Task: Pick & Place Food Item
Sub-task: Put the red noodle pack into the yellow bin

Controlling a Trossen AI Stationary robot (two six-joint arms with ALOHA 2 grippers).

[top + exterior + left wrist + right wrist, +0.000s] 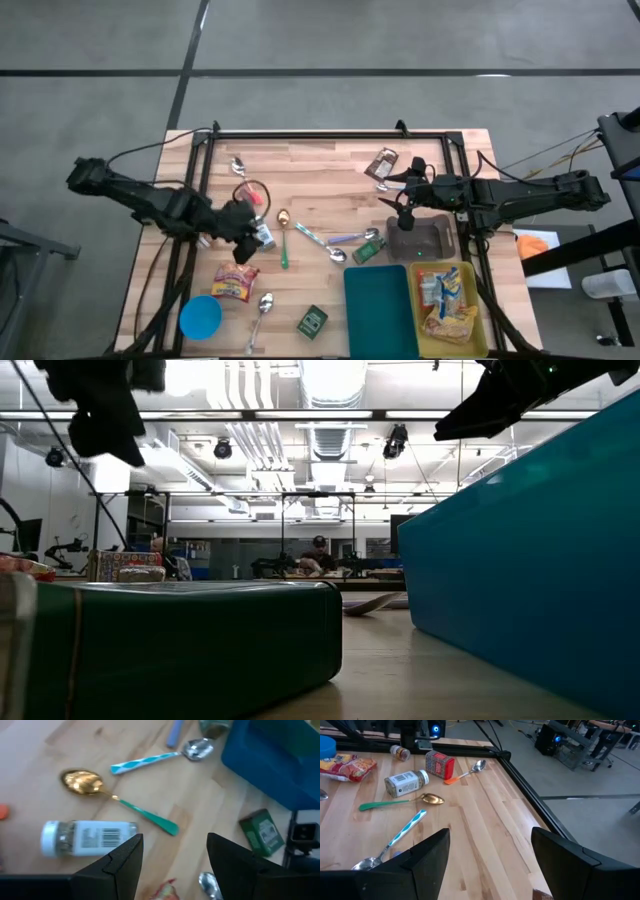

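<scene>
The left gripper (243, 232) hangs over the wooden table (330, 180) with its fingers (125, 857) spread apart and nothing between them. Just under it lies a small glass spice jar with a white lid and label (87, 837), on its side, beside a gold spoon with a green handle (117, 800). The right gripper (403, 197) waits over a grey tray (425, 240), its fingers spread too.

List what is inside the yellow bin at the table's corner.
The yellow bin holds several crinkly snack packets, yellow and white-blue, piled against each other. Whatever lies beneath that pile, and the bin's floor, is covered. The teal bin beside it looks empty.
</scene>
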